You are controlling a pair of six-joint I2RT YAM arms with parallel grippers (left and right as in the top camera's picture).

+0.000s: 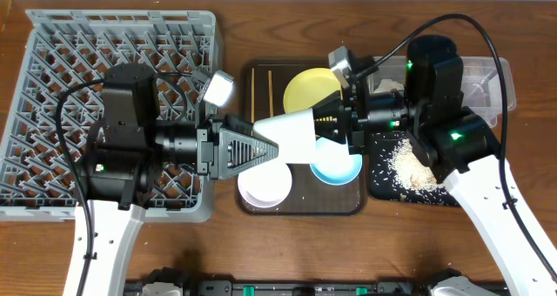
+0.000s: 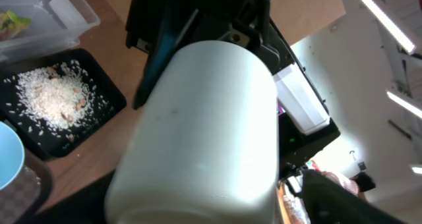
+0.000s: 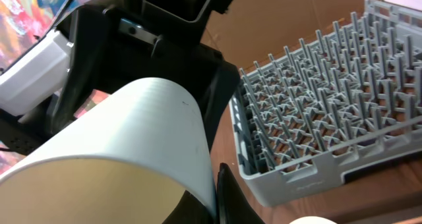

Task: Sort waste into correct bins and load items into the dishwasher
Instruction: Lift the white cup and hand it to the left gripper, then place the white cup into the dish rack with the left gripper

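Sideways in the air, the cup (image 1: 291, 135) hangs above the tray (image 1: 300, 207), between both arms. The left gripper (image 1: 265, 146) clasps its base end; the right gripper (image 1: 335, 126) pinches its rim. Beneath sit a white bowl (image 1: 265, 185) and a blue bowl (image 1: 335, 167); the rack (image 1: 52, 61) stands to the left.

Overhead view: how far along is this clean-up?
Done: rice crumbs lie in the black tray. In hand: the left end effector and right end effector both grip the white cup. Left: yellow plate, blue bowl, white bowl, chopsticks not yet in the grey rack.
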